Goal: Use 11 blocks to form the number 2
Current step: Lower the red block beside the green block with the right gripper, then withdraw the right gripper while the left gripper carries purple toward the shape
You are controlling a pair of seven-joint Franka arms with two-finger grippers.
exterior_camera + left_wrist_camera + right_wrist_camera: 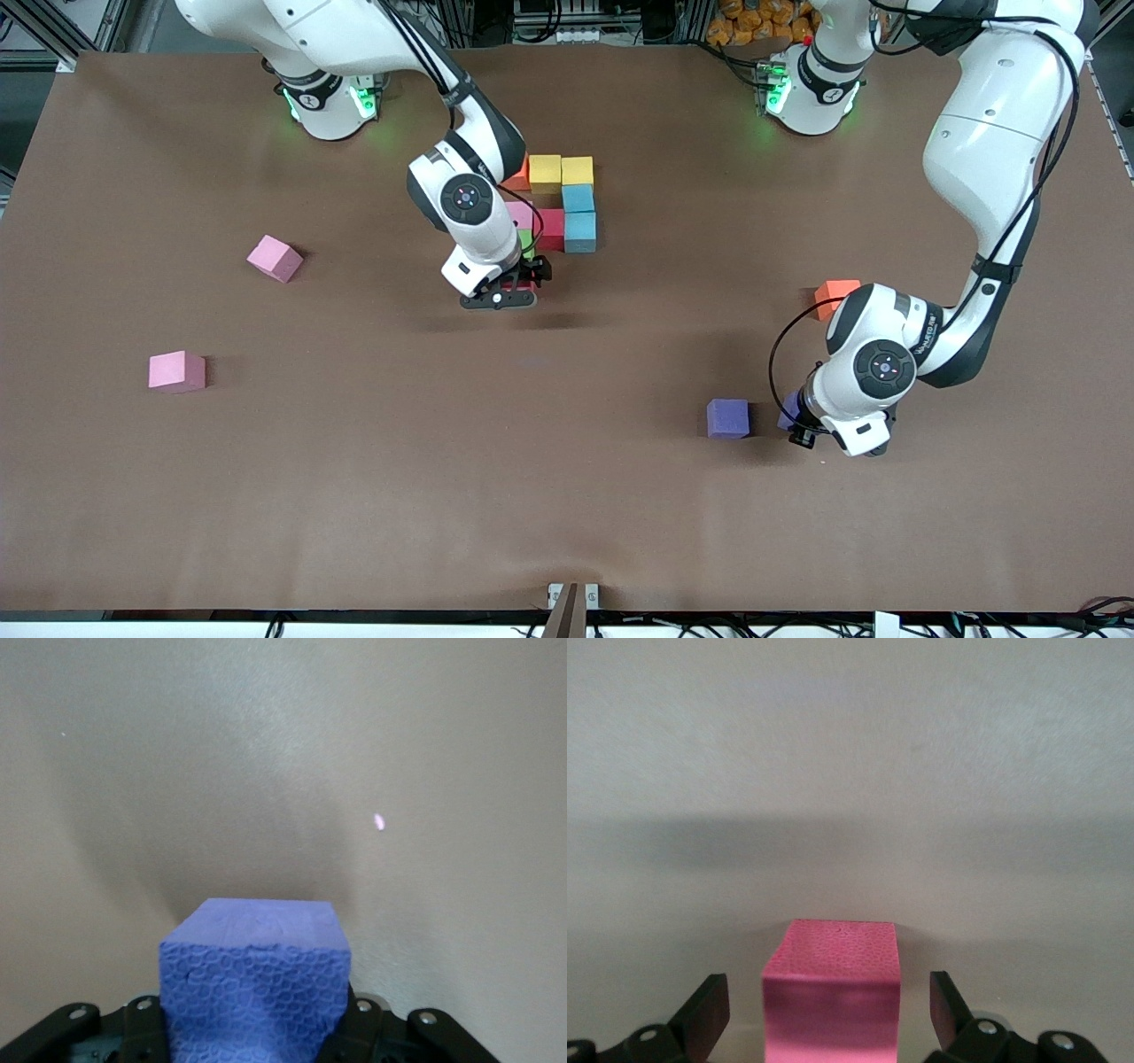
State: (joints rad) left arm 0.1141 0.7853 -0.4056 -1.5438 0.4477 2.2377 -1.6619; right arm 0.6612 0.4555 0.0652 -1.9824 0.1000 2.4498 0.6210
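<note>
The partly built number 2 (556,206), a cluster of small matte foam cubes, sits on the brown tabletop (354,496) near the edge where the arm bases stand, about midway along it: an orange cube (520,175), two yellow cubes (561,170) and two light blue cubes (579,215) show clearly, with red, pink and green ones partly hidden under the right arm. The right gripper (829,1010) hangs low at the cluster's camera-side end, its fingers spread wide on either side of a red cube (831,997) without touching it, so that cube looks set down as the newest piece of the digit. What the coming move turns on is the gap between the left gripper (802,424) and that open end: the left gripper is well apart from the digit, toward the left arm's end of the tabletop, and the digit lies from it toward the base edge and the right arm. Its fingers are pinched on a purple foam cube (254,988). A second purple cube (728,417) rests just beside it. Spare cubes lie apart: one orange-red (834,294), two pink (274,258) (176,371).
</note>
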